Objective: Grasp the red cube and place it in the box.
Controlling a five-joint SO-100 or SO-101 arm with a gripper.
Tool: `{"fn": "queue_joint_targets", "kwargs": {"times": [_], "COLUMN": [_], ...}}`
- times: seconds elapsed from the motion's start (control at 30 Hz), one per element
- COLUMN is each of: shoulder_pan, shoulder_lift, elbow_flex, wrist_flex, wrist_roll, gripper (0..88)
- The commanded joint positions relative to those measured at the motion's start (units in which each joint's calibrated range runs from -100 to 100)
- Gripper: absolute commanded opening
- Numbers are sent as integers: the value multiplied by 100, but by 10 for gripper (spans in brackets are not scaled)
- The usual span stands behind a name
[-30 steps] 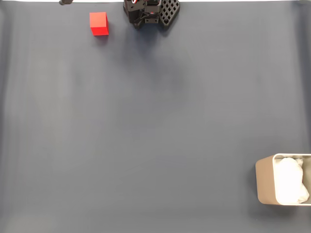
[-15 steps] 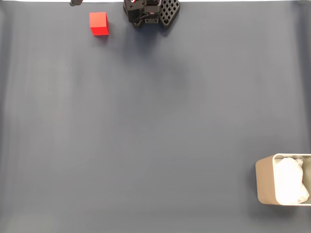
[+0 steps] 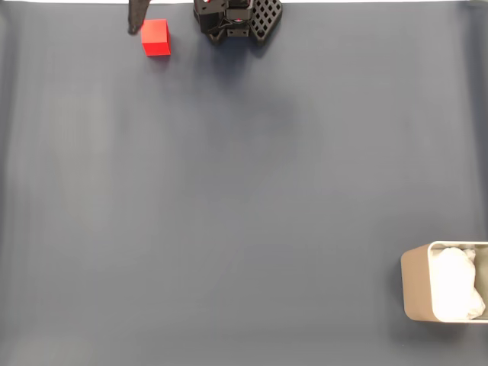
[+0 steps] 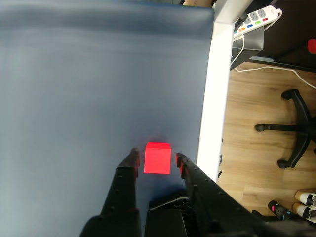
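Observation:
The red cube (image 3: pixel 155 37) sits on the dark blue mat near the top edge of the fixed view, left of the arm's black base (image 3: pixel 236 19). One dark finger (image 3: pixel 137 17) reaches down just left of the cube. In the wrist view my gripper (image 4: pixel 157 158) is open, and the red cube (image 4: pixel 157 158) lies between its two fingertips with a small gap on each side. The box (image 3: pixel 416 284), beige-grey with white padding inside, stands far away at the bottom right corner.
The white table edge (image 4: pixel 212 108) runs close to the cube's right side in the wrist view. Beyond it are a wooden floor, an office chair base (image 4: pixel 291 133) and a power strip (image 4: pixel 256 17). The mat (image 3: pixel 244 198) stretches wide between cube and box.
The dark finger has come in from the top edge, moving right and down until it stands beside the cube. Cube and box have not moved.

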Motion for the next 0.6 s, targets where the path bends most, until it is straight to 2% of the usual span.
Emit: {"fn": "queue_joint_targets", "kwargs": {"times": [0.0, 0.57], "shoulder_pan": [99, 191], "shoulder_lift": [-102, -327], "elbow_flex": [21, 541], "wrist_flex": [113, 146], "wrist_roll": [132, 352], "gripper": [264, 364]}}
